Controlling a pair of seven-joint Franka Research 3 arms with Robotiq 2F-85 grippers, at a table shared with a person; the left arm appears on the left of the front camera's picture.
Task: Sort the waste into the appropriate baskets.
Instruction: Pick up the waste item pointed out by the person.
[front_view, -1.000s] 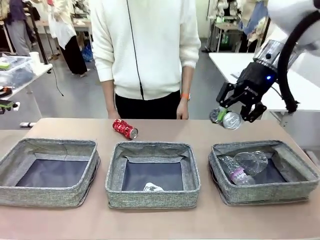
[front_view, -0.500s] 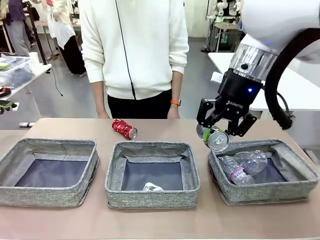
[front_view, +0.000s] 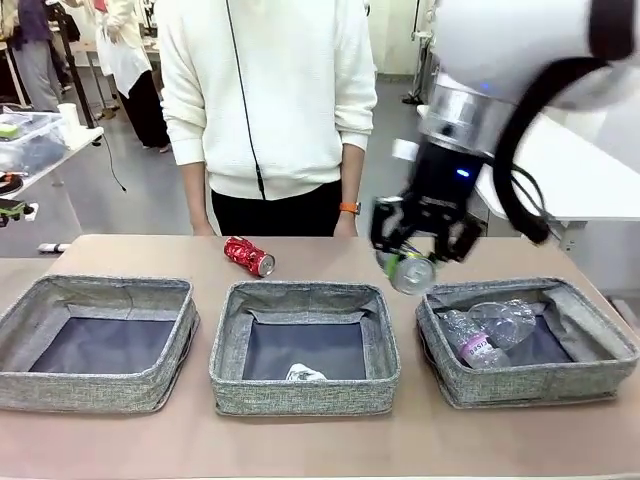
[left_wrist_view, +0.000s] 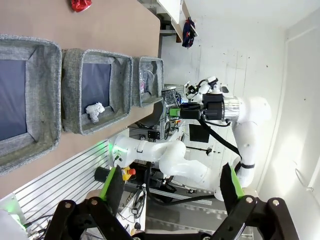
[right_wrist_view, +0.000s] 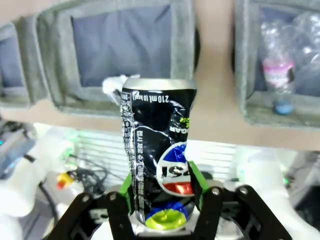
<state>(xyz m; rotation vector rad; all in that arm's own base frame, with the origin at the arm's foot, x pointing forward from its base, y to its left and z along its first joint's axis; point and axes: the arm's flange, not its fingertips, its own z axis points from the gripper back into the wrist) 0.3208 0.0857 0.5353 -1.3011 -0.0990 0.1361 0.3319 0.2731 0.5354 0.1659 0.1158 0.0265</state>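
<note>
We see the right pincer (front_view: 411, 262) clamped partway shut on a dark multicoloured aluminium drink can (front_view: 413, 274). The can is held clear of the tan matte counter (front_view: 320, 440), its round silver end toward the front camera, just by the far left corner of the right grey woven-fabric bin (front_view: 530, 388). In the right wrist view the can's thin wall is dented and creased, glossy black w/ white print and a red-and-blue roundel. Green pads (right_wrist_view: 195, 176) press it on both sides near its lower end.

The left pincer (left_wrist_view: 172, 172) stands wide open, nothing btwn its black fingers (left_wrist_view: 114, 187).

The three bins are square w/ low soft walls, coarse grey weave and dark flat bottoms, set in a row on the counter. The right one holds two plastic bottles: a clear ribbed purple-labelled bottle (front_view: 468, 345) on its side, and a crumpled clear bottle (front_view: 505, 320) touching it. The middle grey woven-fabric bin (front_view: 300, 398) holds a small whitish crumpled paper wad (front_view: 305, 375) against its near wall. The left grey woven-fabric bin (front_view: 100, 392) shows its dark bottom.

A crushed red drink can (front_view: 249, 257) lies on its side on the counter beyond the middle bin, near a person in a white knit top (front_view: 270, 100) standing at the far edge.
</note>
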